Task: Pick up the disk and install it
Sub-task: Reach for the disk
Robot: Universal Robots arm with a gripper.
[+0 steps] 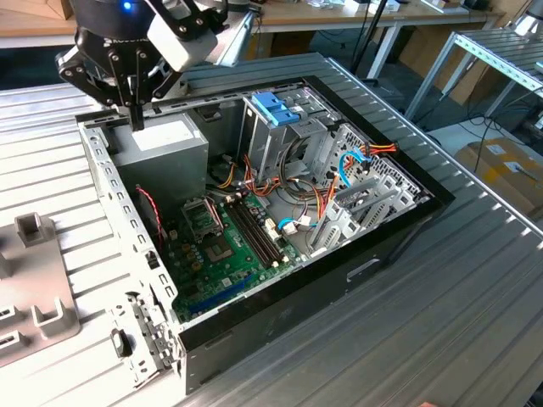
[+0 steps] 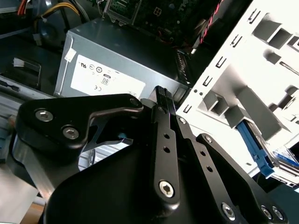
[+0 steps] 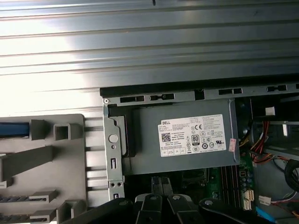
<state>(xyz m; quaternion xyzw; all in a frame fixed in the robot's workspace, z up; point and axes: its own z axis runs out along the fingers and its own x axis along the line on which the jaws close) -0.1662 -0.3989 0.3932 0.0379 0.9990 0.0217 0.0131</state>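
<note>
A: We're over the open computer case (image 1: 339, 292) on the ribbed table (image 1: 475, 331). The gripper (image 1: 136, 119) hangs right above the grey power supply (image 1: 161, 146), at the case's corner toward the exterior view's left.

B: And look at those fingers, pressed tight together with nothing between them. In the second wrist view the gripper (image 2: 162, 93) tapers to one point just over the supply's edge.

A: Empty-handed, then. So where's the disk?

B: Outside the case. In the second wrist view the disk (image 2: 256, 145) rests in the grey holder (image 2: 233, 100) beside the chassis, with one blue-railed edge showing between the ribs. The first wrist view catches the disk (image 3: 11, 129) as a blue strip at the holder's margin.

A: Is it touching the gripper?

B: No, it's apart. The case wall and part of the holder lie between them.

A: And the destination?

B: I take it to be the drive cage (image 1: 280, 140) with the blue latch (image 1: 276, 108) on top, deeper in the case. I can't tell whether its slot is free.

A: So what's the scorecard?

B: By my reading, nothing is ticked off. The disk isn't grasped, lifted or installed, so the whole job remains.
</note>
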